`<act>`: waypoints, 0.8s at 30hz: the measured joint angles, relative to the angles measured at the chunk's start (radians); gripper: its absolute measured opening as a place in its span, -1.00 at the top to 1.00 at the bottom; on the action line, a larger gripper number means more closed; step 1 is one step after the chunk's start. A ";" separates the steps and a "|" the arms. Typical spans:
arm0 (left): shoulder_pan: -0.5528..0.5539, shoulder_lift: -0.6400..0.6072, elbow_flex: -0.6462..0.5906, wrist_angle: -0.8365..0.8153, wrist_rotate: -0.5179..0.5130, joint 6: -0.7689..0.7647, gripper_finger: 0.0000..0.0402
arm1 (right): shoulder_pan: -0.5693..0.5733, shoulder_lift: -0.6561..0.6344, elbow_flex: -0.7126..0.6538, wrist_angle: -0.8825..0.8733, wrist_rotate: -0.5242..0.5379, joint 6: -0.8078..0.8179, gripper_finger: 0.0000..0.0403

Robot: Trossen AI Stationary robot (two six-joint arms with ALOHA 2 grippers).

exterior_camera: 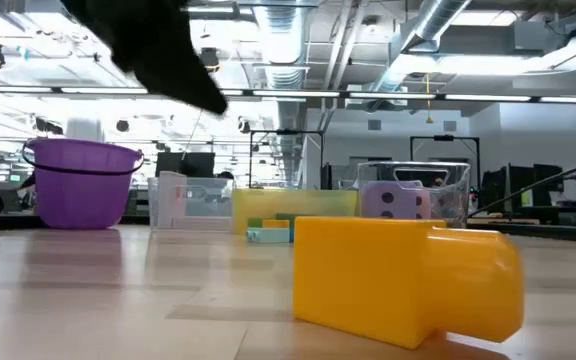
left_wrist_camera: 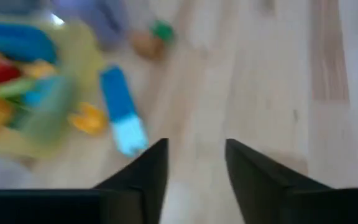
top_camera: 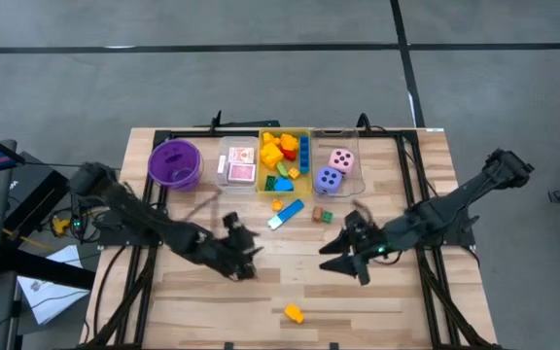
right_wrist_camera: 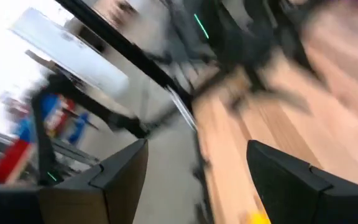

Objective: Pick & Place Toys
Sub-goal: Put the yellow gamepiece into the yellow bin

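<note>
My left gripper [top_camera: 249, 255] is open and empty over bare wood left of centre; its fingers [left_wrist_camera: 194, 163] point toward a long blue block [left_wrist_camera: 122, 118] and a small orange block [left_wrist_camera: 89, 119]. My right gripper [top_camera: 341, 255] is open and empty right of centre [right_wrist_camera: 197, 171]. The blue block [top_camera: 286, 215], the orange block [top_camera: 276, 205] and small green and brown blocks [top_camera: 321, 215] lie flat on the table in front of the bins. A yellow block [top_camera: 294, 313] lies near the front edge, large in the low view [exterior_camera: 398, 280].
At the back stand a purple bowl [top_camera: 174, 162], a clear bin with red-and-white cards [top_camera: 238, 163], a yellow bin full of blocks [top_camera: 285, 160] and a clear bin with a pink and a purple die [top_camera: 336, 170]. Bare wood lies between the grippers and the front edge.
</note>
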 joint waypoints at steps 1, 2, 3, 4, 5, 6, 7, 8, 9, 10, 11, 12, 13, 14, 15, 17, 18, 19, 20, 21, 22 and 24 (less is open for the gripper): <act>-0.003 -0.045 -0.030 0.030 -0.035 0.001 0.13 | 0.000 0.012 0.001 -0.038 -0.006 0.028 -0.32; -0.003 -0.091 -0.057 0.067 -0.063 0.007 0.04 | 0.000 0.026 -0.001 -0.081 -0.027 0.057 -0.32; -0.003 -0.134 -0.084 0.095 -0.090 0.013 -0.05 | -0.001 0.046 -0.001 -0.108 -0.049 0.084 -0.32; -0.003 -0.179 -0.106 0.110 -0.116 0.028 -0.14 | -0.004 0.067 -0.001 -0.125 -0.078 0.104 -0.32; 0.001 -0.218 -0.123 0.134 -0.137 0.040 -0.22 | -0.008 0.089 -0.001 -0.135 -0.107 0.118 -0.32; 0.004 -0.258 -0.141 0.157 -0.157 0.056 -0.30 | -0.012 0.114 -0.001 -0.130 -0.144 0.125 -0.32; 0.007 -0.295 -0.157 0.173 -0.177 0.067 -0.36 | -0.017 0.141 -0.001 -0.117 -0.180 0.128 -0.32; 0.011 -0.328 -0.169 0.185 -0.198 0.084 -0.42 | -0.023 0.169 -0.001 -0.108 -0.218 0.129 -0.32; 0.016 -0.358 -0.176 0.196 -0.217 0.099 -0.47 | -0.029 0.199 -0.001 -0.099 -0.253 0.129 -0.32; 0.021 -0.386 -0.184 0.208 -0.231 0.115 -0.50 | -0.037 0.231 -0.001 -0.087 -0.287 0.131 -0.32; 0.025 -0.414 -0.189 0.208 -0.248 0.125 -0.53 | -0.045 0.260 -0.001 -0.079 -0.312 0.143 -0.32; 0.031 -0.437 -0.192 0.209 -0.261 0.141 -0.55 | -0.053 0.288 -0.001 -0.079 -0.331 0.163 -0.32; 0.036 -0.457 -0.193 0.213 -0.268 0.152 -0.56 | -0.059 0.315 -0.001 -0.083 -0.343 0.186 -0.32; 0.041 -0.474 -0.196 0.216 -0.274 0.169 -0.57 | -0.062 0.340 -0.001 -0.080 -0.350 0.202 -0.32; 0.048 -0.489 -0.197 0.215 -0.276 0.179 -0.57 | -0.067 0.370 0.006 -0.078 -0.359 0.212 -0.32; 0.061 -0.510 -0.198 0.215 -0.276 0.200 -0.57 | -0.070 0.425 0.031 -0.092 -0.365 0.225 -0.32; 0.070 -0.518 -0.198 0.215 -0.276 0.208 -0.56 | -0.070 0.453 0.054 -0.098 -0.366 0.226 -0.32; 0.079 -0.524 -0.198 0.215 -0.276 0.218 -0.55 | -0.068 0.481 0.081 -0.105 -0.370 0.226 -0.32; 0.085 -0.526 -0.198 0.215 -0.278 0.220 -0.54 | -0.068 0.507 0.110 -0.125 -0.377 0.225 -0.32; 0.092 -0.526 -0.198 0.215 -0.280 0.222 -0.53 | -0.067 0.535 0.144 -0.154 -0.385 0.220 -0.32; 0.100 -0.525 -0.198 0.212 -0.279 0.222 -0.53 | -0.067 0.564 0.179 -0.189 -0.392 0.209 -0.32; 0.111 -0.523 -0.198 0.213 -0.264 0.222 -0.52 | -0.067 0.626 0.262 -0.299 -0.393 0.190 -0.32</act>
